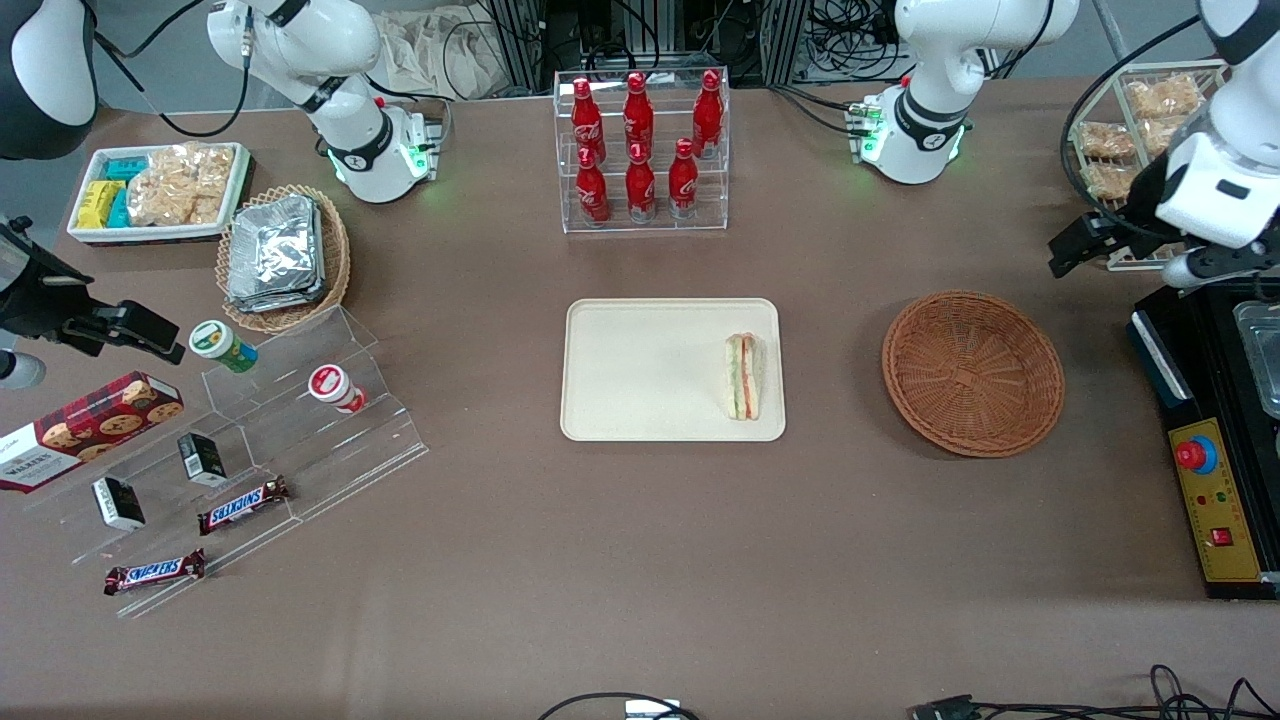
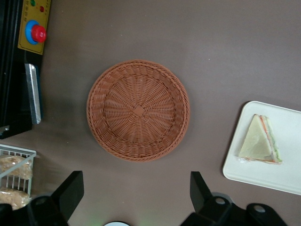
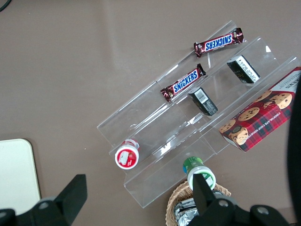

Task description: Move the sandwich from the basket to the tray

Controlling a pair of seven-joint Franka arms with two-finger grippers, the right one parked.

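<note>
The sandwich point(image 1: 744, 376) lies on the cream tray point(image 1: 640, 370), near the tray's edge that faces the basket; it also shows in the left wrist view point(image 2: 260, 140) on the tray point(image 2: 277, 176). The reddish-brown wicker basket point(image 1: 972, 372) sits beside the tray toward the working arm's end and is empty point(image 2: 138, 110). My left gripper point(image 1: 1075, 250) is raised above the table, farther from the front camera than the basket and apart from it. It is open and empty point(image 2: 135, 188), with both black fingers point(image 2: 70, 188) spread wide.
A black control box with a red button point(image 1: 1197, 455) and a wire rack of snack packets point(image 1: 1130, 130) stand at the working arm's end. A clear rack of red bottles point(image 1: 640, 150) stands farther back than the tray. An acrylic display point(image 1: 250, 450), foil-packet basket point(image 1: 282, 255) and white bin point(image 1: 160, 190) are at the parked arm's end.
</note>
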